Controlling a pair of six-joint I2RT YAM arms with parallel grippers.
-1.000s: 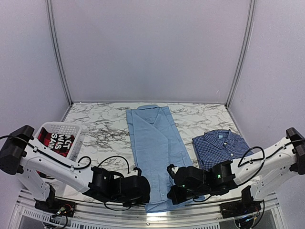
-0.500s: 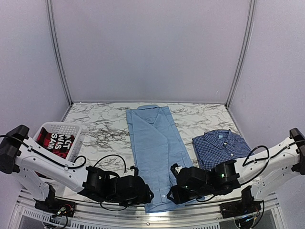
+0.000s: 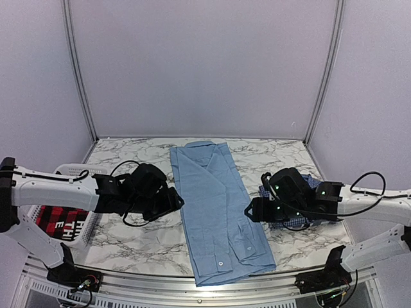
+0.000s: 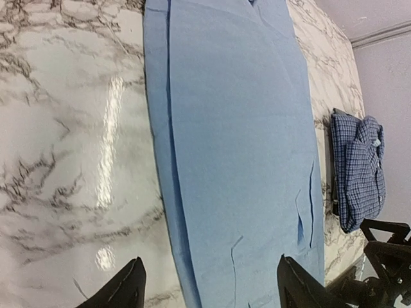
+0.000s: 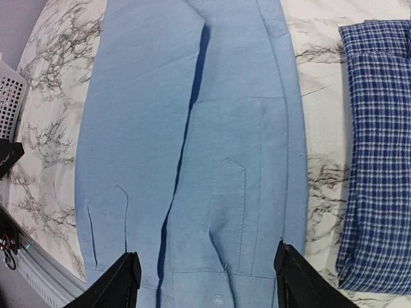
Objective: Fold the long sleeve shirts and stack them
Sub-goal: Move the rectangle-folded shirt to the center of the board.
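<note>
I have left claw (image 3: 176, 199) and right claw (image 3: 251, 210) wide, empty, flanking the light blue shirt (image 3: 217, 199), which runs near-to-far.

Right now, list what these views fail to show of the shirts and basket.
Checked shirt: top view, right arm covers most; right wrist view, edge cuts it.
Red-and-black garment: top view, left arm hides part of its letters.
Light blue shirt: left wrist view, collar cut by top edge.

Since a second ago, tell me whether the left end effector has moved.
Yes. The left end effector has left the light blue shirt's near hem, moving farther back and leftward, off the cloth.
</note>
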